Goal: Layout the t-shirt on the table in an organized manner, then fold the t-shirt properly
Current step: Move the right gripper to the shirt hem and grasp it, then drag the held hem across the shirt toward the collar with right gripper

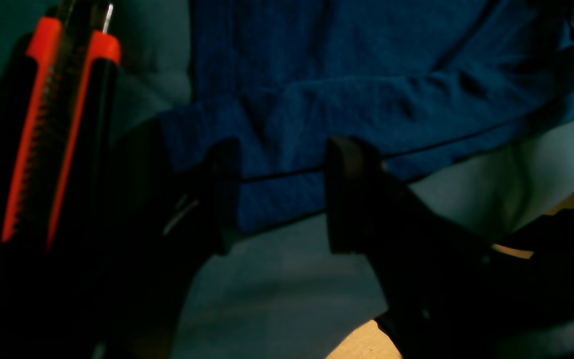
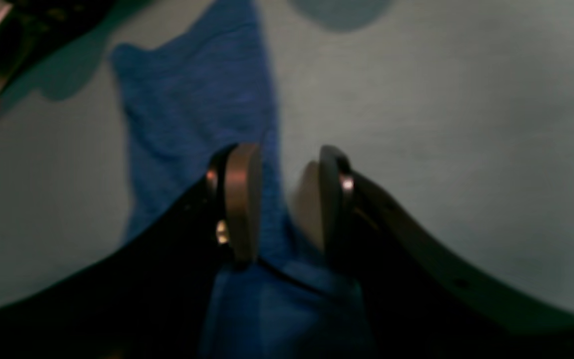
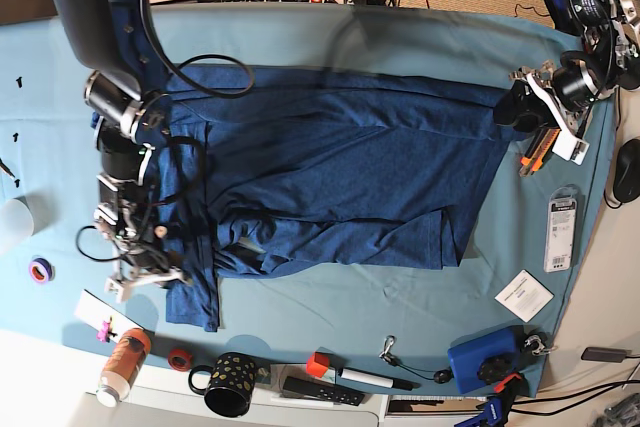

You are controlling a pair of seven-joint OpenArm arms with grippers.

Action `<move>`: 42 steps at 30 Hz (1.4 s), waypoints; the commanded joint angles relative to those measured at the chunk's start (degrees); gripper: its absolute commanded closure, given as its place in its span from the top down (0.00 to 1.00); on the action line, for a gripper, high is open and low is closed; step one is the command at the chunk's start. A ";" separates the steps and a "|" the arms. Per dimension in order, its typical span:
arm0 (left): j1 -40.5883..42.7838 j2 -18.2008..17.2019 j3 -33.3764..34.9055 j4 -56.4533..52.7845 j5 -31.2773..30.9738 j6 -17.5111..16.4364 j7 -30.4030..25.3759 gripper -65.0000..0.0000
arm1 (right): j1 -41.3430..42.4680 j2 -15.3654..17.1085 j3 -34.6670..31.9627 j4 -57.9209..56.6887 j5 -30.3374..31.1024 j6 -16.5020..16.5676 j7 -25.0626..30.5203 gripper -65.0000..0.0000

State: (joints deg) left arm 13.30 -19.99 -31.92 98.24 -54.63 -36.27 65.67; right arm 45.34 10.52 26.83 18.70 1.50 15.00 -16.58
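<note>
- T-shirt [image 3: 340, 182]: dark navy-blue heathered garment, spread over the middle of the table [image 3: 420, 37], rumpled, with folds and creases along its near edge. One narrow part hangs down toward the near-left in the base view, beside the right arm.
- Table: wide surface under a smooth light teal-blue cloth; the shirt covers its centre and bare cloth shows on every side.
- Right gripper [image 2: 279, 199]: on the base view's left, at the shirt's edge. In the right wrist view its fingers [image 2: 241, 199] stand apart, with a fold of blue fabric running up between them; whether they press on the fabric cannot be told.
- Left gripper [image 1: 282, 194]: on the base view's right, at the shirt's far-right corner. In the left wrist view its dark fingers [image 1: 349, 194] stand apart, one on either side of the shirt's hem, which lies between them; no clamping is visible.
- Orange-and-black tool [image 1: 58, 124]: just beside the left gripper, at the left of the left wrist view.
- Black mug [image 3: 230, 387] with pale dots: near edge of the table, apart from the shirt.
- Bottle [image 3: 120, 367] with orange label: near-left corner, lying near the mug.
- Tape roll [image 3: 40, 270]: left edge, well apart from the shirt.
- Blue box [image 3: 480, 359]: near-right corner.
- White card [image 3: 524, 296]: on the cloth to the right, near the blue box.
</note>
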 commanded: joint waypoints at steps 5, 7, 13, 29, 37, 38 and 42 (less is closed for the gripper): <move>-0.44 -0.79 -0.33 0.85 -1.05 -0.20 -1.16 0.43 | 2.27 -0.50 -2.54 0.68 0.15 0.59 0.28 0.30; -0.44 -0.79 -0.33 0.85 -1.05 -0.22 -1.11 0.43 | 2.27 -0.46 -4.55 0.68 0.15 0.50 0.31 0.30; -0.46 -0.79 -0.33 0.85 -1.07 -0.20 -1.18 0.43 | 2.27 -0.35 -8.15 0.68 0.11 -2.12 0.96 0.24; -0.44 -0.81 -0.33 0.85 -1.03 -0.22 -1.25 0.43 | 2.25 -0.37 -8.13 7.54 0.22 4.92 5.25 0.00; -0.44 -0.79 -0.33 0.85 -1.05 -0.22 -1.27 0.43 | 2.08 -0.39 -8.15 14.36 13.27 24.48 -7.08 0.00; -0.44 -0.79 -0.33 0.85 -1.03 -0.22 -1.27 0.43 | 1.84 -0.44 -8.13 15.13 16.37 25.00 -9.57 0.00; -0.44 -0.81 -0.33 0.85 -0.83 -0.22 -1.95 0.43 | -2.16 -1.57 -8.15 21.55 31.17 25.00 -21.11 0.00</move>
State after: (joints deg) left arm 13.30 -19.99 -31.92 98.24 -54.41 -36.27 65.14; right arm 41.28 8.78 18.72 39.59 32.18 39.03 -39.07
